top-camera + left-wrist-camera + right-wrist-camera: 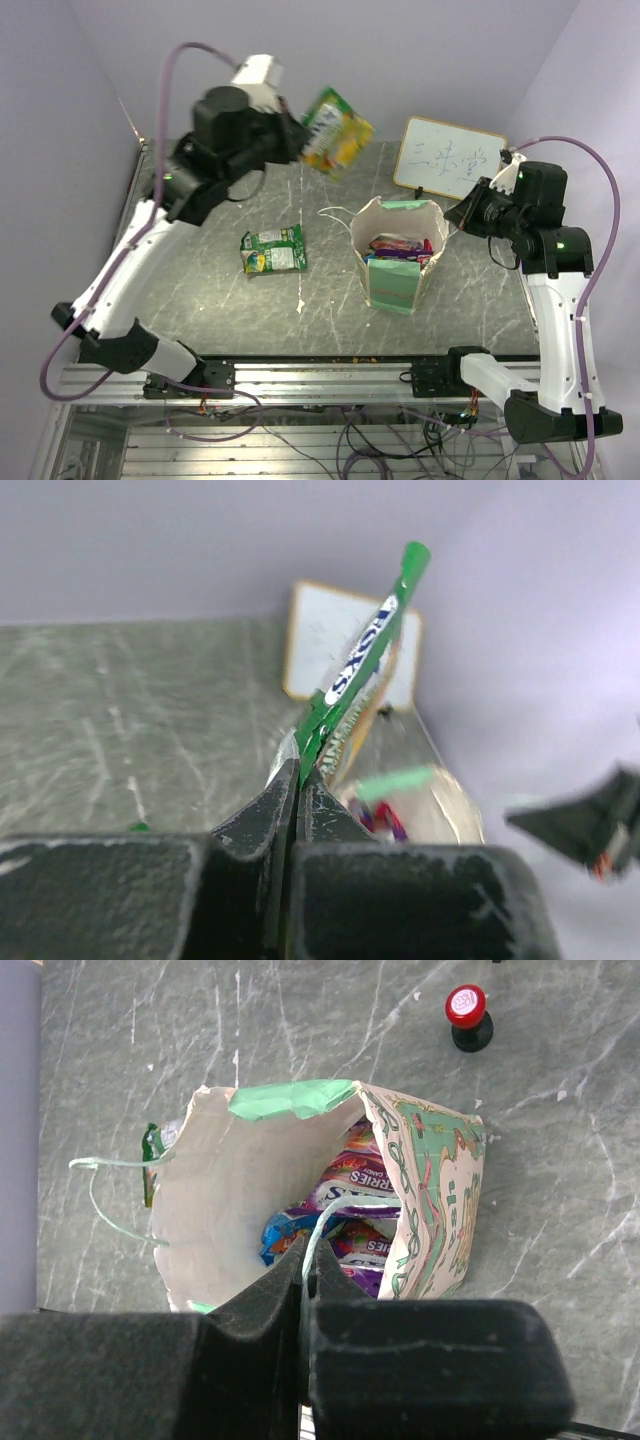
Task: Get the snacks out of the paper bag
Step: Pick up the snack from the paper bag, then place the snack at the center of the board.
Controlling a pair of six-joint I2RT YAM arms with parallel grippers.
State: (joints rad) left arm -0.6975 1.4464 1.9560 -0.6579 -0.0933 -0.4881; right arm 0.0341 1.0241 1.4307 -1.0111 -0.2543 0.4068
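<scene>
My left gripper (300, 135) is raised over the table's back and shut on the edge of a yellow-green snack packet (337, 130). In the left wrist view the packet (365, 650) sticks up edge-on from the closed fingertips (298, 765). The mint-green patterned paper bag (398, 285) stands open at mid-table with pink, purple and blue packets (400, 246) inside. My right gripper (462, 215) is beside the bag's right rim, shut on its white cord handle (345, 1210). The right wrist view shows the bag's wall (440, 1190) and the packets (350, 1175) inside. A green packet (273, 250) lies flat left of the bag.
A white board with writing (449, 157) leans at the back right, also in the left wrist view (330, 640). A red-and-black knob (466, 1015) stands on the table beyond the bag. The bag's other handle (335, 212) hangs loose on its left side. Walls enclose the back and sides.
</scene>
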